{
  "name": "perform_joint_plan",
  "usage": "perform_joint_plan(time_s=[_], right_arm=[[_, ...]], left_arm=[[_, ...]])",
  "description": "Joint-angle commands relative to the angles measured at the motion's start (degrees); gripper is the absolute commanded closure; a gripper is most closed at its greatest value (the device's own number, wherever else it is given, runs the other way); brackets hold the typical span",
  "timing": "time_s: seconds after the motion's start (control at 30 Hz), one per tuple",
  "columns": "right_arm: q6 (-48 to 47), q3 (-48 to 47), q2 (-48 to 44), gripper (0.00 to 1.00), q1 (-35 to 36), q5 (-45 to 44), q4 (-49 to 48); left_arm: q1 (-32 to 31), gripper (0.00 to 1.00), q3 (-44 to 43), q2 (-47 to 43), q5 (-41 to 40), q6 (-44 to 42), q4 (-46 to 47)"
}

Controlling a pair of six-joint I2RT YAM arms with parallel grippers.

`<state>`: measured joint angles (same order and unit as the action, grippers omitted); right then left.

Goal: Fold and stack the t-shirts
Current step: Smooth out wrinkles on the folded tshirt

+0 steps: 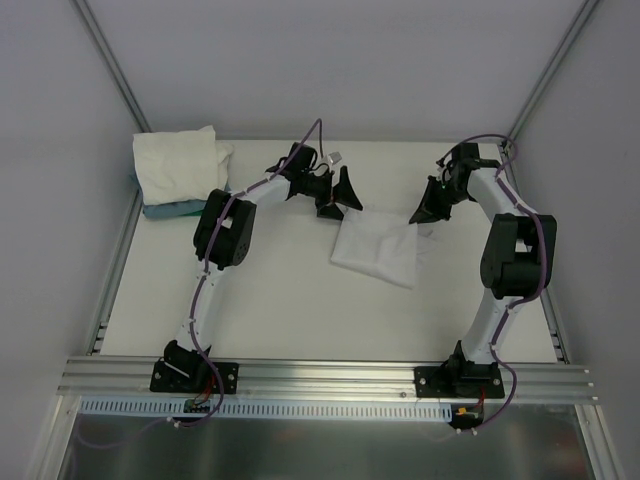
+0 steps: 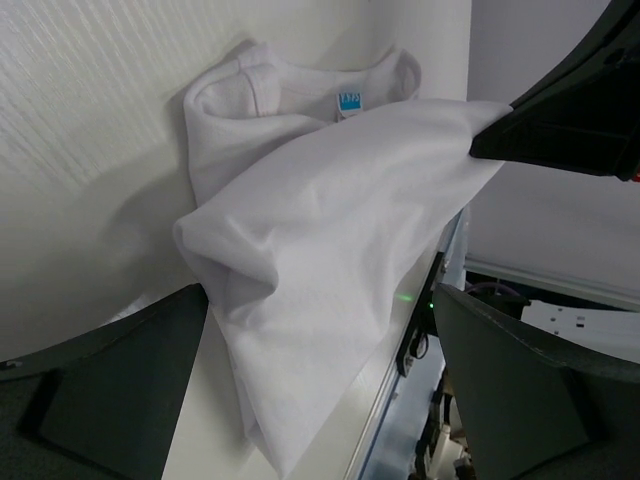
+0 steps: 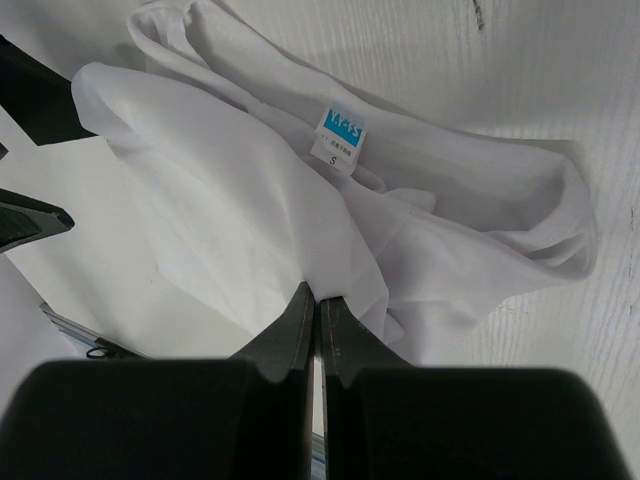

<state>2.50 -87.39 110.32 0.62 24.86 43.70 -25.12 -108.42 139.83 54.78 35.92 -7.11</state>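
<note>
Now | left end effector (image 1: pixel 338 197) spread | right end effector (image 3: pixel 318 308) pinching t-shirt (image 1: pixel 378 250) edge

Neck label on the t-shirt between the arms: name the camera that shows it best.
Right wrist view: the neck label lies close and nearly flat-on, with its blue band and size mark showing. The left wrist view shows it small, blue only. The top external view cannot resolve it.

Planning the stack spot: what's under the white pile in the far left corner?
A teal-blue flat item peeks out beneath the folded white t-shirts along their near edge. How far it runs under them, and anything else below, is covered.
</note>
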Motion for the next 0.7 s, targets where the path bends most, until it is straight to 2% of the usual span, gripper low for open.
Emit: perform_joint_plan(time_s=[0.0, 0.3, 0.53, 0.67], right_arm=[[0.2, 0.0, -1.1, 1.0, -0.4, 1.2, 0.1], [0.6, 0.7, -1.5, 1.0, -0.4, 1.9, -0.1], [0.7, 0.9, -1.5, 1.0, -0.4, 2.2, 0.0], [0.7, 1.3, -1.5, 1.0, -0.4, 2.1, 0.0]], left_arm=[[-0.2, 0.01, -3.2, 0.3, -2.7, -5.1, -3.2], [-0.7, 0.03, -3.3, 0.5, -8.0, -8.4, -3.1], [-1.2, 0.05, -2.3, 0.5, -10.0, -8.1, 1.1], [-1.3, 0.12, -2.8, 1.2, -9.5, -7.4, 2.3]])
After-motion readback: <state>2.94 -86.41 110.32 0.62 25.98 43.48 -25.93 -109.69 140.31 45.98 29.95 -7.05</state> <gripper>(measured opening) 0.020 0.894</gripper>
